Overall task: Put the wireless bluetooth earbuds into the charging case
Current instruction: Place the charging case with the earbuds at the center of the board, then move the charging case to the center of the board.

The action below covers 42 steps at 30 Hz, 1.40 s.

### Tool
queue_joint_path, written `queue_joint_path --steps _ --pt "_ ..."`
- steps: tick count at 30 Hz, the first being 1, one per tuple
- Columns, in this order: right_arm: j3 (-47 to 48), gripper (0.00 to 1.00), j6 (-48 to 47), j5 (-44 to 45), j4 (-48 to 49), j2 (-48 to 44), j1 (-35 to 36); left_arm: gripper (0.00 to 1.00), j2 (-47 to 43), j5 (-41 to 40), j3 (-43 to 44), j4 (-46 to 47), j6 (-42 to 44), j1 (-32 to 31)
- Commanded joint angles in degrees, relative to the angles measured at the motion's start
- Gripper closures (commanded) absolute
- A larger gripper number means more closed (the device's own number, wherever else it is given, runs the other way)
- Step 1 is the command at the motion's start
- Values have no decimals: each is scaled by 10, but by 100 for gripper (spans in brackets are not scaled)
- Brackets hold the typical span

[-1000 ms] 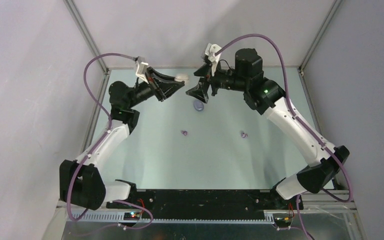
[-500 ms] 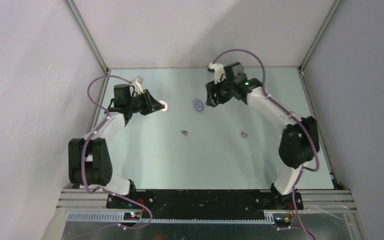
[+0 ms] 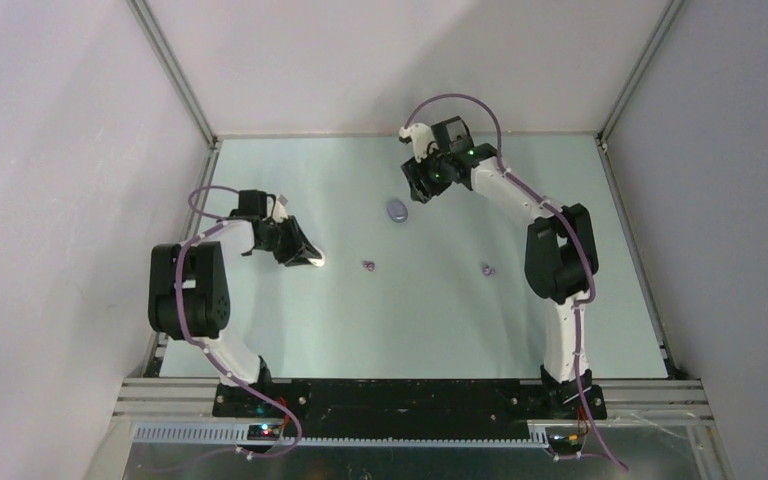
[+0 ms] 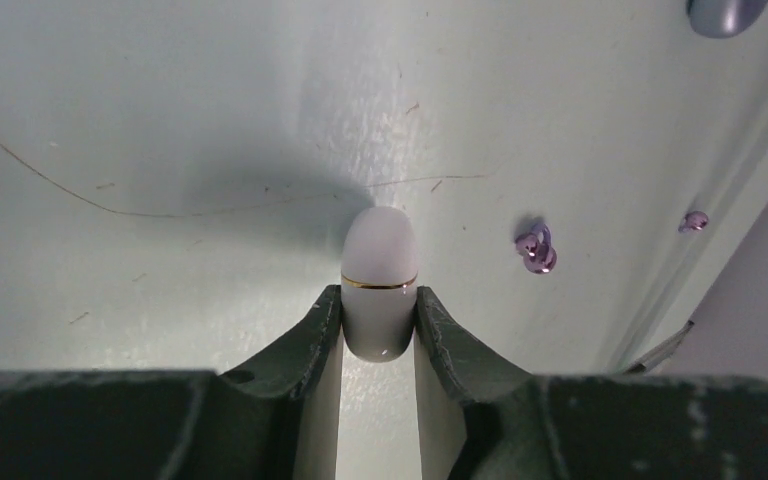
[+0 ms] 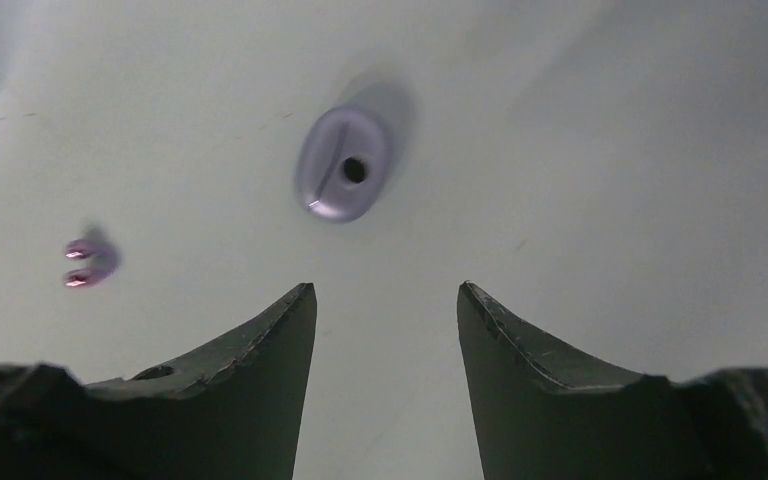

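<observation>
My left jaws clench white case (image 4: 380,270), likely to set it down | right jaws released above purple case (image 5: 344,164), pre-grab

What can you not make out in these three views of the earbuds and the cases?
Top view: the purple earbuds are too small to show their shape or which way they lie.
Left wrist view: the purple case is cut off by the top edge; the white case has its near end hidden between the fingers of the left gripper.
Right wrist view: one purple earbud is blurred, its details lost.
</observation>
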Motion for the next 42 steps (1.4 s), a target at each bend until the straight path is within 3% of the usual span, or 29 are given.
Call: queue_joint_path --steps 1,4,10,12,17,31,37,42 --pt "56 41 -164 1 26 61 -28 82 9 -38 -8 -30 0 7" --pt "80 41 -222 -2 21 93 -32 71 7 -54 -14 -38 0 7" --pt "89 40 -300 -2 28 133 -18 21 -40 -104 -11 -82 28 16" --pt "88 39 -317 -2 25 140 -7 17 -61 -125 -8 -103 33 27" --pt "88 39 -325 -5 38 151 23 15 -93 -116 -1 -130 31 61" --pt "128 38 -300 -15 63 184 69 17 -142 -97 5 -92 20 65" --pt "155 26 -326 -119 -6 173 44 16 -151 -10 10 -74 44 65" --pt "211 23 -376 -164 -55 187 32 16 -167 101 8 -59 84 65"
